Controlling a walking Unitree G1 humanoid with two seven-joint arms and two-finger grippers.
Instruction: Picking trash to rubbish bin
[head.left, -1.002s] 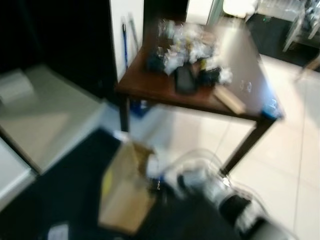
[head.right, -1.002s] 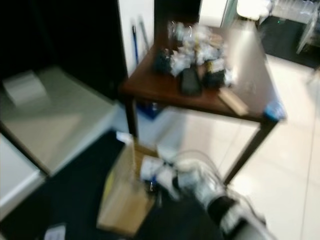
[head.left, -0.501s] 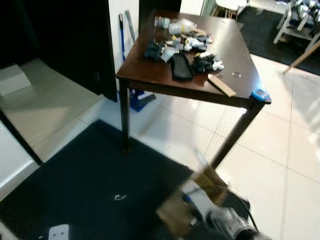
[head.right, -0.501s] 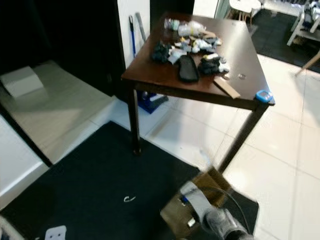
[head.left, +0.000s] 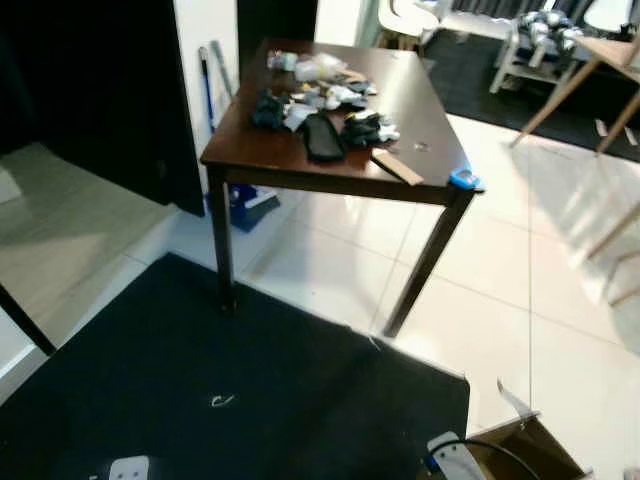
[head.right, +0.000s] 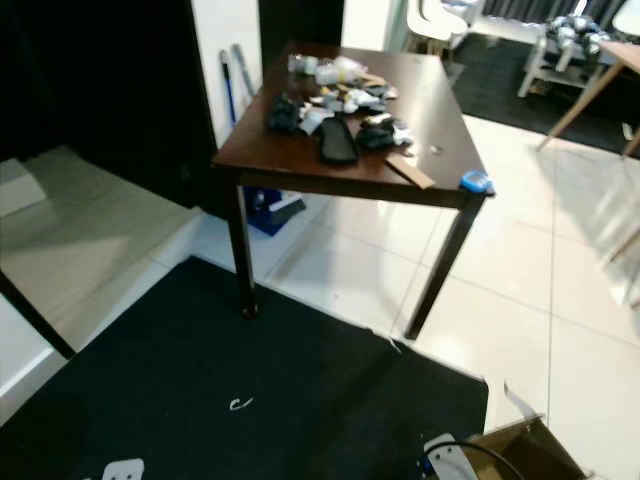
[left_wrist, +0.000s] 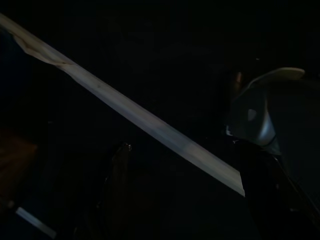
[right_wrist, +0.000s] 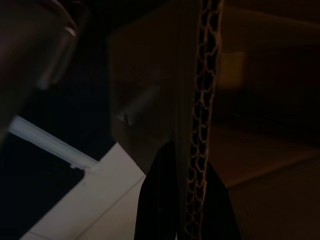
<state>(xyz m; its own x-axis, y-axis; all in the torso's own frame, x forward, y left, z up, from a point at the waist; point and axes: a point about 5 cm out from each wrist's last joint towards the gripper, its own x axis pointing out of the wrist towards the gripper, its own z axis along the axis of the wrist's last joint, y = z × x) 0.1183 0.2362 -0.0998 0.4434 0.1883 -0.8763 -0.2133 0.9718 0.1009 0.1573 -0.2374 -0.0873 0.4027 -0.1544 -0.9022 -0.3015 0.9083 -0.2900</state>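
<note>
Two black fingers (right_wrist: 155, 200) of the right gripper (right_wrist: 185, 200) are seen closed on the corrugated edge of a cardboard box (right_wrist: 202, 115), the wall of the box being pinched between the jaws. That same cardboard box (head.left: 530, 455) is seen low on the robot's right in the head views, above the white tiled floor (head.left: 500, 300) near the edge of a dark mat (head.left: 250, 390). A dark wooden bench (head.left: 420, 110) is seen ahead, well apart from the box. Trash (head.left: 320, 95) is heaped on the left side of the bench: crumpled pale wrappers, dark scraps and a long black item (head.left: 321, 138). A flat strip of wood (head.left: 398, 168) lies near the front edge, and a small blue object (head.left: 460, 180) rests on the front right corner. A blue-handled tool (head.left: 207, 85) is leaned against the wall beside the bench. Through the left wrist camera, very dark, the left gripper (left_wrist: 185, 190) is made out with its jaws apart and nothing between them, a pale band (left_wrist: 130, 112) crossing beyond.
</note>
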